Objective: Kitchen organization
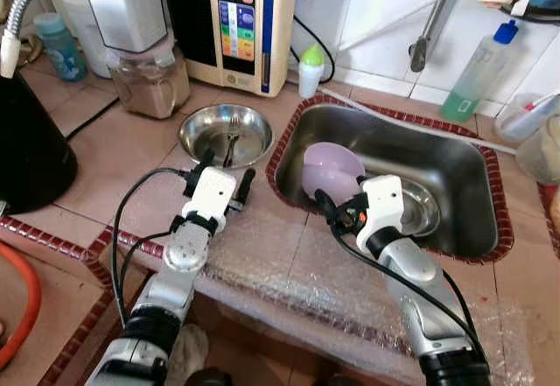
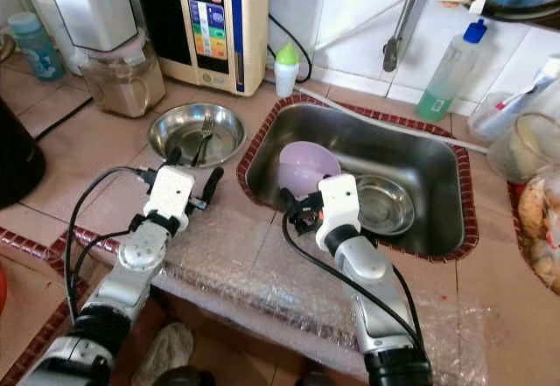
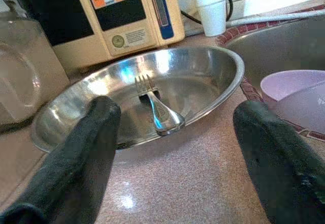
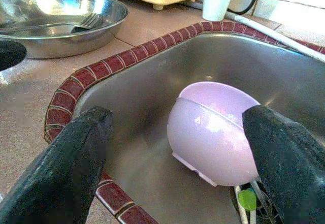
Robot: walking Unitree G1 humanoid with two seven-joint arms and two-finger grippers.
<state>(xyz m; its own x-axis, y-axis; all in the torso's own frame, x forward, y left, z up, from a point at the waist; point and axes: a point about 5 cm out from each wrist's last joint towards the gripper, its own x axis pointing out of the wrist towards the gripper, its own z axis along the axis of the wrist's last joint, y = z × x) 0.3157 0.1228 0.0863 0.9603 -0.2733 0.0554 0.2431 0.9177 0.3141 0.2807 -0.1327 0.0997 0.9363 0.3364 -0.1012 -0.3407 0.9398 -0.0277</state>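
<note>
At a tiled kitchen counter, I have both arms reaching forward over a sheet of bubble wrap that drapes the counter's front edge. My left gripper hovers low over the counter just in front of a steel bowl, its two black fingers spread wide and holding nothing. A fork lies in that bowl, tines toward the back, handle resting on the near rim. My right gripper hangs at the left edge of the steel sink, fingers likewise spread apart and empty. Between them in the wrist view sits a lilac plastic bowl, tipped on its side inside the sink against the left wall, its opening facing up and toward the back. Whether the fingers touch it, I cannot tell. A second steel dish rests on the sink floor just to the right of the lilac bowl.

Behind the steel bowl stands a cream appliance with a coloured button panel, a blender jar to its left and a small white bottle with a green cap to its right. A bottle of green liquid stands behind the sink by the tiled wall.
</note>
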